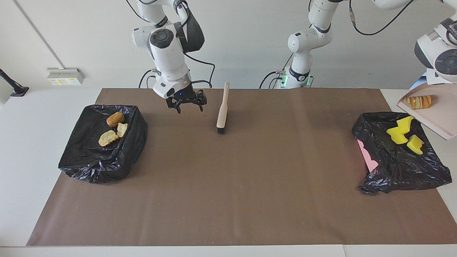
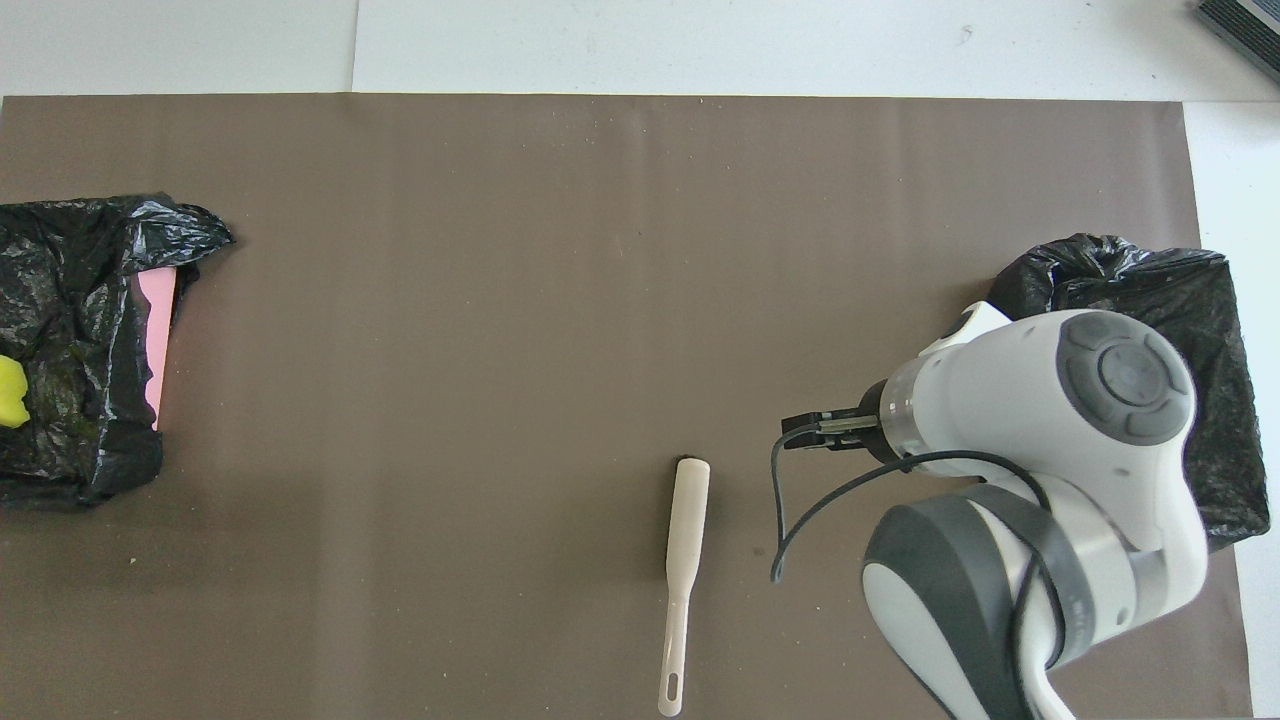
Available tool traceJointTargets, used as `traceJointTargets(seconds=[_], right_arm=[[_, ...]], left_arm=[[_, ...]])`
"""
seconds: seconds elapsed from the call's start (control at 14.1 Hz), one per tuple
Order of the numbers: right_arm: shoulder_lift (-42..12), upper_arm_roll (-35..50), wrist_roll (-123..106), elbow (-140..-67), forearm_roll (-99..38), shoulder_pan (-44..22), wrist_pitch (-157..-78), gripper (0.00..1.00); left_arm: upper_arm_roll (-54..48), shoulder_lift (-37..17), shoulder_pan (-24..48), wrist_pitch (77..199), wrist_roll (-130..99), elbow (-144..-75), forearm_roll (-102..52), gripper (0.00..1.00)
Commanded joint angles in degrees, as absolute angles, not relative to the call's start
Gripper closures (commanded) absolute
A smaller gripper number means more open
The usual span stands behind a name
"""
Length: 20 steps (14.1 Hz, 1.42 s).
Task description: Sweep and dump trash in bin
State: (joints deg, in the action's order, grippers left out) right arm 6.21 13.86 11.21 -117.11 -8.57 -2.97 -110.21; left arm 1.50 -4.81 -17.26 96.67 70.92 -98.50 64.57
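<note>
White arms (image 1: 167, 53), grey joint caps, black cables, black jaws

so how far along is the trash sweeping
Done: three bread lumps in one bin, yellow pieces in the other bin; brush laid down, right gripper open. In hand: tilted dustpan. To do: its last bread scrap.

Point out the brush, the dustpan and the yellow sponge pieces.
brush (image 1: 221, 114), facing view, on its handle.
dustpan (image 1: 441, 119), facing view, on its bare floor.
yellow sponge pieces (image 1: 397, 135), facing view, on the one nearest the mat's middle.
</note>
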Motion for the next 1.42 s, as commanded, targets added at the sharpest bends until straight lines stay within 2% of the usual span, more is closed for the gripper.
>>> traceJointTargets(seconds=[0.0, 0.36, 0.64, 0.85, 1.0, 1.35], right_arm=[[6.68, 12.49, 6.08, -113.3, -6.34, -0.62, -104.17, 0.0], [6.77, 1.25, -0.96, -104.7, -3.08, -1.4, -96.6, 0.0], [6.68, -7.46, -1.05, -98.63, -2.12, -4.92, -95.55, 0.0], [5.54, -7.38, -4.82, -90.3, 1.75, -3.87, -88.19, 0.0], [2.92, -7.29, -5.1, -85.71, 2.37, -3.34, -84.04, 0.0], [3.08, -5.38, -4.84, -85.87, 2.46, -1.5, -85.34, 0.0]], left_arm=[[1.93, -5.44, -14.86, 92.21, 70.75, -94.76, 66.44, 1.0], [1.67, -6.33, -11.51, 91.49, 71.02, -94.13, 69.52, 1.0], [1.67, -5.19, -12.22, 92.46, 68.74, -93.96, 60.69, 1.0], [1.58, -4.05, -11.08, 91.85, 61.65, -95.0, 48.81, 1.0], [1.14, -3.52, -9.85, 92.46, 56.19, -96.23, 38.29, 1.0], [1.23, -4.56, 2.7, 91.93, 34.05, -100.37, 22.18, 1.0]])
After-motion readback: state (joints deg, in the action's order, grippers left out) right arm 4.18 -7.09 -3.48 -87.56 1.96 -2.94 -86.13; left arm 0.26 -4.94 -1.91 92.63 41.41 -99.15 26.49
